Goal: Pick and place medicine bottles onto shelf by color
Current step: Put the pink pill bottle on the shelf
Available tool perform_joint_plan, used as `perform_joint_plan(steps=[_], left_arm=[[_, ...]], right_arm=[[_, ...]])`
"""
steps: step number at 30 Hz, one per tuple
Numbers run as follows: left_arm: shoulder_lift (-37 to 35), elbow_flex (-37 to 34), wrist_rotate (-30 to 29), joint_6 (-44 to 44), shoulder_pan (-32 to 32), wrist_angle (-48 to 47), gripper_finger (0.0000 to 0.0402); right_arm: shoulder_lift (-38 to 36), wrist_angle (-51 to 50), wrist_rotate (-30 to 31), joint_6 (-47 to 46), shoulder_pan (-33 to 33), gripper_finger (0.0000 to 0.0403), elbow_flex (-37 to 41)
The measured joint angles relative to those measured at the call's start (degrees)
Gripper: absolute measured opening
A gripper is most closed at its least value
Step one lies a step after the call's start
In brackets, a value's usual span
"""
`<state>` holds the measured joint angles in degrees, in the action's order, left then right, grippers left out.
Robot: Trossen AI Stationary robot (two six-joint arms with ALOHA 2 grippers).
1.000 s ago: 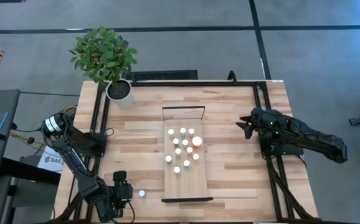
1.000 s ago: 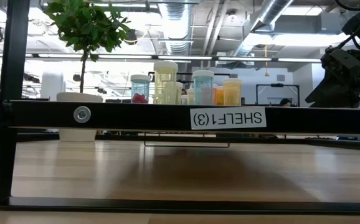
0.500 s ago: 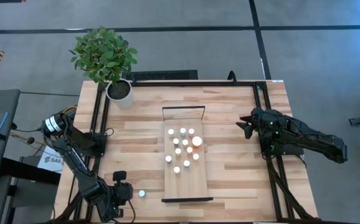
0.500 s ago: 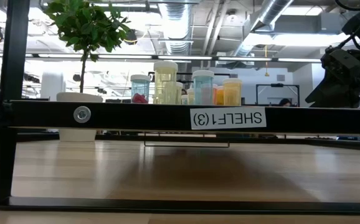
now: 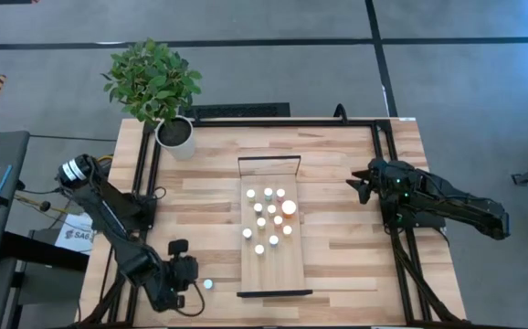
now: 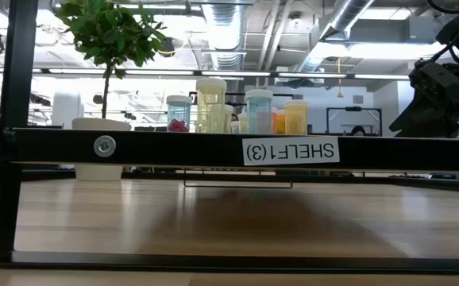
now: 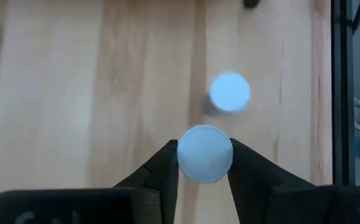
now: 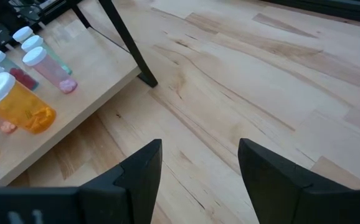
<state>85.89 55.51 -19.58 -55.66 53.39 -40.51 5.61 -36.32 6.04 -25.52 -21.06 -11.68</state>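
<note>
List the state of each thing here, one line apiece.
left gripper: shut on the held bottle.
held bottle: white cap pinched between the fingers.
loose bottle: upright on the table, free.
right gripper: open, empty, right of the shelf.
shelf: loaded with upright bottles.
orange bottle: capped, on the shelf.
plant pot: upright.

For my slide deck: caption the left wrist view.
Left gripper shut on a white-capped medicine bottle, a second bottle standing just beyond on the wooden table.
</note>
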Motion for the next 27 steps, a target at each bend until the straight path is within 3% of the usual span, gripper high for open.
perform_joint_plan(steps=[12,20,27], left_arm=[[-4.86,1.1,5.39,16.55,-12.22,1.04,0.0099],[-0.39,9.74,7.58,28.74,-18.81,-1.93,0.01],[7.1,16.87,7.85,34.78,-20.93,-2.1,0.01]], right_arm=[[0.0,0.0,0.0,0.0,-0.02,0.0234,0.0],[-0.02,0.01,-0.01,0.0,-0.02,0.0234,0.0],[-0.02,0.01,0.0,0.0,-0.01,0.0234,0.0]])
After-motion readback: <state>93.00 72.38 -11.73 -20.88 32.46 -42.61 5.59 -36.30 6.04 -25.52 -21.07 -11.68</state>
